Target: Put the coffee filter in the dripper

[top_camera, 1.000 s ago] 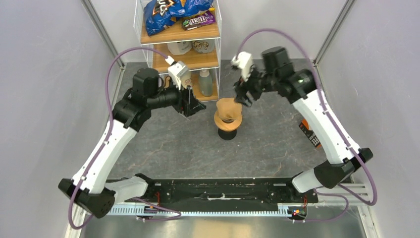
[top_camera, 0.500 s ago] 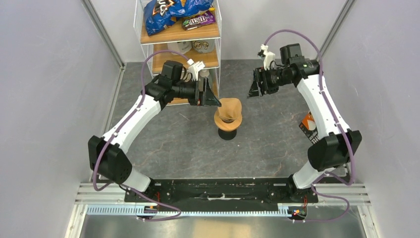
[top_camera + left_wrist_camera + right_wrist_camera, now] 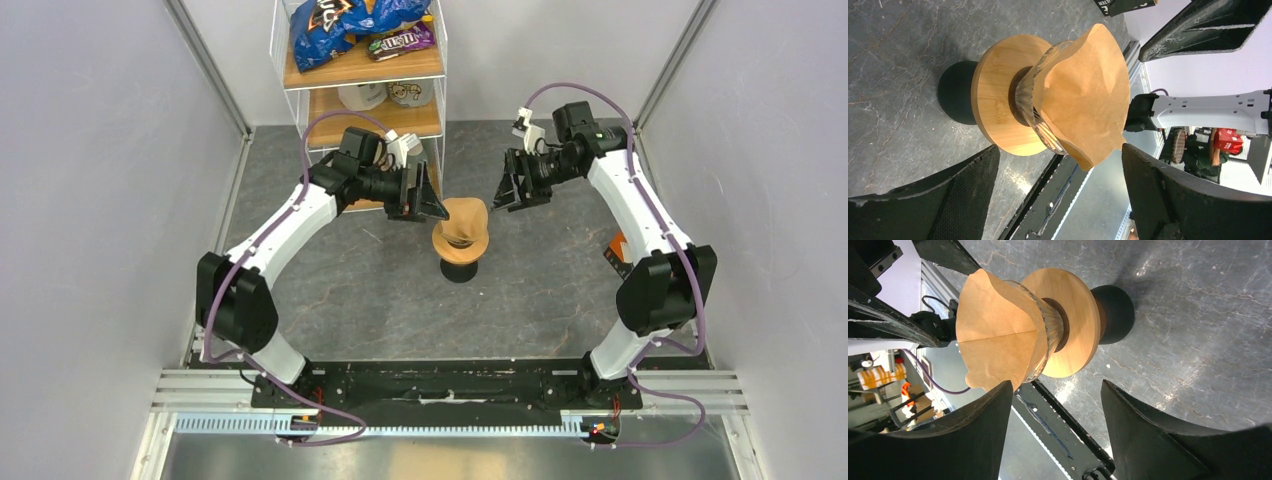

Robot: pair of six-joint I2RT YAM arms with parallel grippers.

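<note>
1. top external view: we see the dripper (image 3: 460, 256) standing upright on the grey table (image 3: 330, 300), about midway between the two arms, with its black base (image 3: 459, 272) on the surface.
2. the coffee filter (image 3: 462, 218) sits in the dripper, mouth open upward. its paper edge rises well above the rim.
3. the left gripper (image 3: 433, 207) hangs just to the left of the filter, jaws spread and nothing held between them.
4. the right gripper (image 3: 505, 197) hangs to the right of the filter, apart from it. it too is released and empty.
5. in the left wrist view the wood ring (image 3: 995, 107) circles the glass cone (image 3: 1044, 132), and the tan paper stands out past the glass. the gripper's two fingers (image 3: 963, 195) flank the dripper. one wavy corner of the paper comes very close to the far finger, and we cannot tell whether they touch.
6. in the right wrist view a seam runs down the paper, and the cone of paper lies snug inside the ribbed glass. both black fingers of that gripper are well apart, with bare table showing between the right one and the dripper.
7. behind the left gripper stands a white wire rack (image 3: 330, 128) with wooden shelves and snack bags (image 3: 340, 25) on its top shelf. a black-and-orange packet (image 3: 616, 250) lies on the table by the right arm, partly hidden by it.
</note>
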